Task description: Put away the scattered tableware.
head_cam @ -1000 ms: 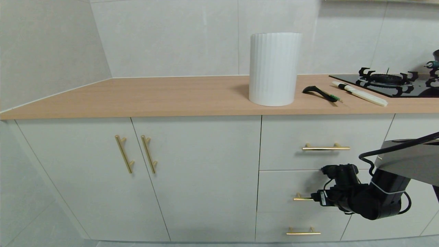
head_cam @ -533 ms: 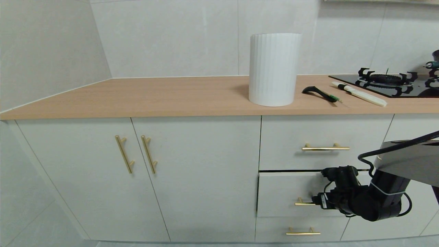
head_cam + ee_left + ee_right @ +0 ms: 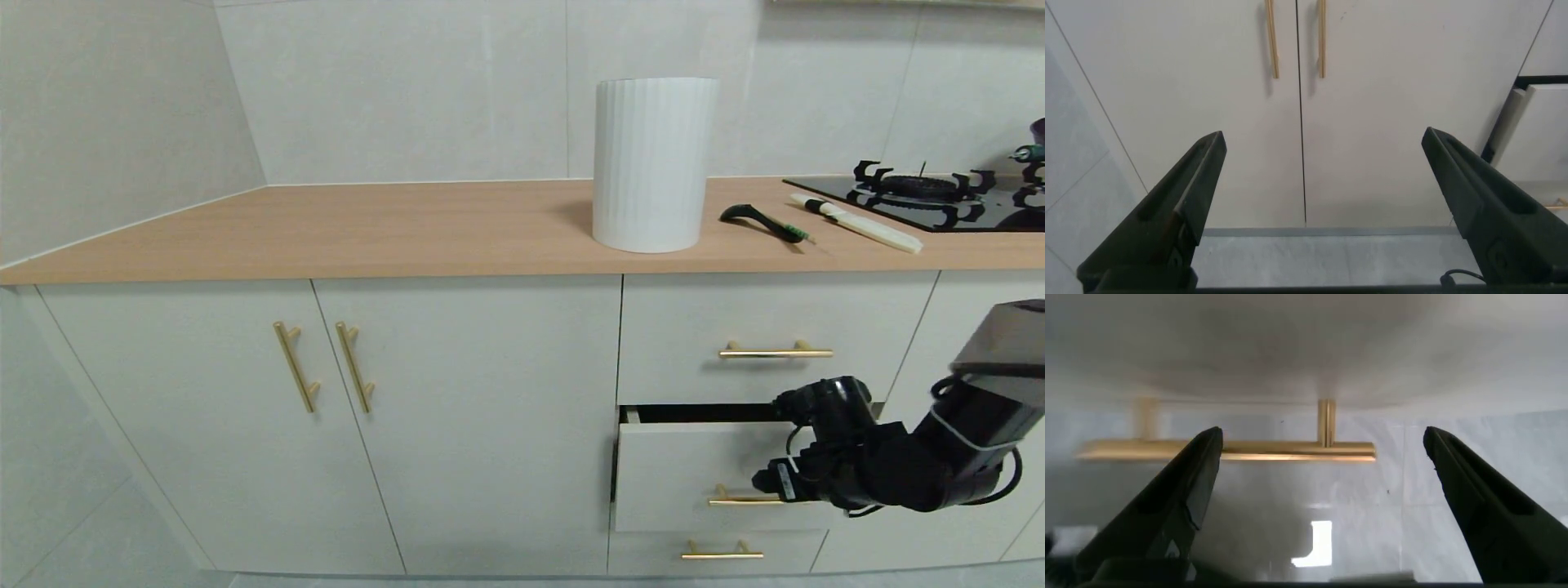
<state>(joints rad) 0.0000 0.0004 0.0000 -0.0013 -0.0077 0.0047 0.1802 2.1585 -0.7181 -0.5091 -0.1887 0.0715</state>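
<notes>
Head view: a black utensil [image 3: 763, 222] and a white knife [image 3: 857, 223] lie on the wooden surface [image 3: 408, 229], right of a tall white ribbed container [image 3: 651, 163]. Below, the middle drawer [image 3: 678, 474] stands partly out, with the right gripper [image 3: 767, 482] at its gold handle [image 3: 739, 499]. Left wrist view: the left gripper [image 3: 1323, 139] has its fingers spread, facing 2 cabinet doors [image 3: 1372, 122]. Right wrist view: the fingers are wide apart, with the handle's bar across the gap.

You face a home kitchen: light wooden countertop [image 3: 367, 233] over pale cabinet fronts [image 3: 473, 408] with brass bar handles [image 3: 775, 353], grey tiled wall [image 3: 392, 90], black glass gas hob [image 3: 967, 219].
</notes>
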